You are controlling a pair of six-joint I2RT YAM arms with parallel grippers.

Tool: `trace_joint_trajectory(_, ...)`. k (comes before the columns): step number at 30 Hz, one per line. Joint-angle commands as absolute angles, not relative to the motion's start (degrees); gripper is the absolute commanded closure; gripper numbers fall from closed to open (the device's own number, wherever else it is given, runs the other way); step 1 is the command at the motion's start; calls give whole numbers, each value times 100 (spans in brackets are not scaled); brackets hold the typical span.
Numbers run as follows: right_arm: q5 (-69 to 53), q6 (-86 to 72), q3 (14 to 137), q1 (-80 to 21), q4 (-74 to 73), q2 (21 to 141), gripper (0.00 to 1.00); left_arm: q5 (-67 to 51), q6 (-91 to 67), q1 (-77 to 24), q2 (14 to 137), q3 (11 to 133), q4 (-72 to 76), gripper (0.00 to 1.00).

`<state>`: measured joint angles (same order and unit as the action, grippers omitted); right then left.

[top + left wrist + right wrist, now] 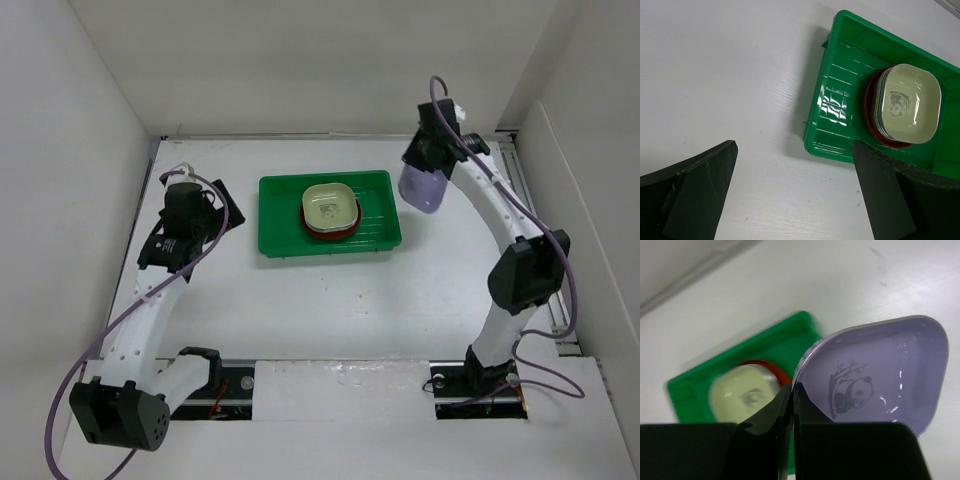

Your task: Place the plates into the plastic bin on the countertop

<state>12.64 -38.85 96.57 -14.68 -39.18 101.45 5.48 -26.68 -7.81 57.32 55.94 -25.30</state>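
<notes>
1. My worktop (300, 310) is a flat, plain white surface, closed in by white walls (90, 150) on the left, back and right.
2. Only one loose thing lies directly on it: the green plastic bin (282, 218), toward the back and about midway across, its long sides running left to right.
3. The bin sits flat, apart from every wall, and throws a soft shadow on the white beside it.
4. My left base (195, 372) and right base (478, 380) stand at the near edge, well apart from the bin.
</notes>
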Motion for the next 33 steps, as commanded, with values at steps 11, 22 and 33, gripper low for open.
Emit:
trace_joint_trajectory(11,1705,-2681,15223,-3656,-6161,13509,100,1212,-2804,-782,5941,5669,-2645,0)
trace_joint_trajectory(22,1345,-2628,14203,-3946,-5247,13359,63,1213,-2804,-782,6003,5669,-2646,0)
trace_joint_trajectory(33,1415,-2628,14387,-4219,-4868,12850,0,1274,-2804,-782,6003,5669,-2646,0)
